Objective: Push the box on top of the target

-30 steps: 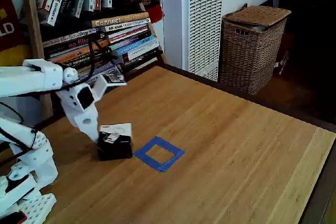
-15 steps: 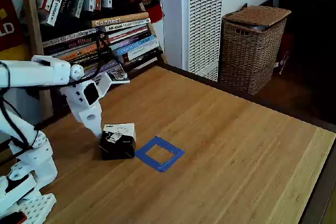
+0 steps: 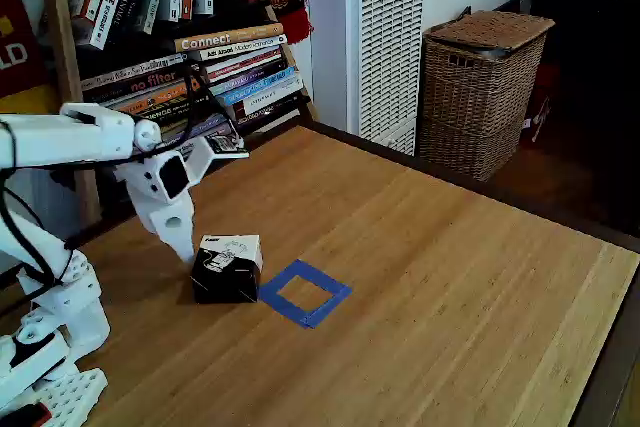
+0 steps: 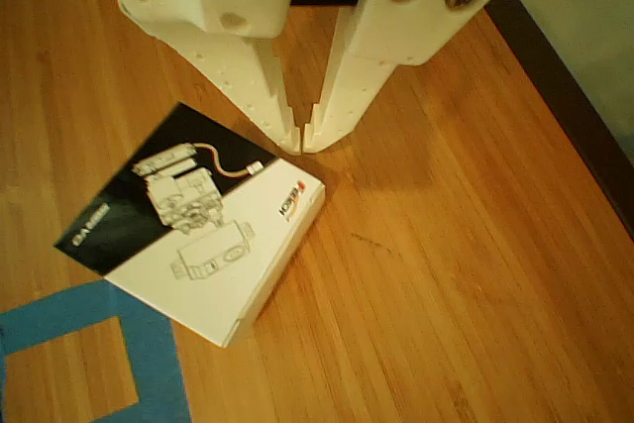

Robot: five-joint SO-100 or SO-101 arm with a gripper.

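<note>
In the fixed view the gripper (image 3: pixel 185 252), its jaws nearly closed and holding nothing, presses its tips against the left side of the box (image 3: pixel 227 269), which sits on the wooden table (image 3: pixel 450 277) just touching the blue tape target (image 3: pixel 303 293) lying directly beyond it to the right.

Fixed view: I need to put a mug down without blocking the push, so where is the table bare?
The wide stretch of the table right of the target, out to the edge near the wicker basket, is bare. So is the front strip below the target. It is crowded at left, where the gripper presses behind the box.
</note>
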